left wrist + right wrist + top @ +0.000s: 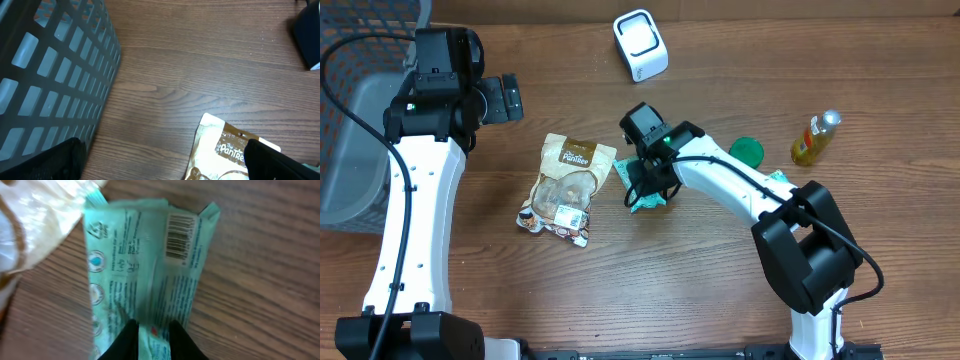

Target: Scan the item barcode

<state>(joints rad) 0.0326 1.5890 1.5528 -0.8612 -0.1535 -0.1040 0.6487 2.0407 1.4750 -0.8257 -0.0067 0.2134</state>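
- A brown desk [650, 290] with a streaky wood grain, seen from above, with two white robot arms with black joints reaching over it.
- The teal packet [145, 275] lies flat near the middle of the desk, under the right arm's wrist. It is a soft, crinkled plastic sachet with crimped ends and small printed text and icons.
- A black-and-white barcode [180, 237] faces up near the packet's far right corner, its bars a little blurred.
- The right fingers [182, 342], black and tapered, are drawn in close and pinch the near end of the teal packet between them.
- A snack pouch [567, 188] lies flat just left of the packet. It is glossy film, tan and cream with a brown label band and a small white sticker near its lower end. One shiny corner appears to touch the packet's top left edge.
- The left fingers [280, 160], dark and blocky, are spread wide and hold nothing. They hover above bare wood beyond the pouch's top edge.
- A grey plastic basket [50, 75] with a lattice of rectangular holes stands at the desk's left edge, next to the left arm.
- A white scanner [640, 45], a rounded boxy shape with a dark-rimmed face, sits at the far side of the desk, well apart from the packet.
- A flat round green object [747, 151] lies to the right of the right arm.
- A small bottle [816, 138], with yellow contents and a pale cap, lies tilted farther right.
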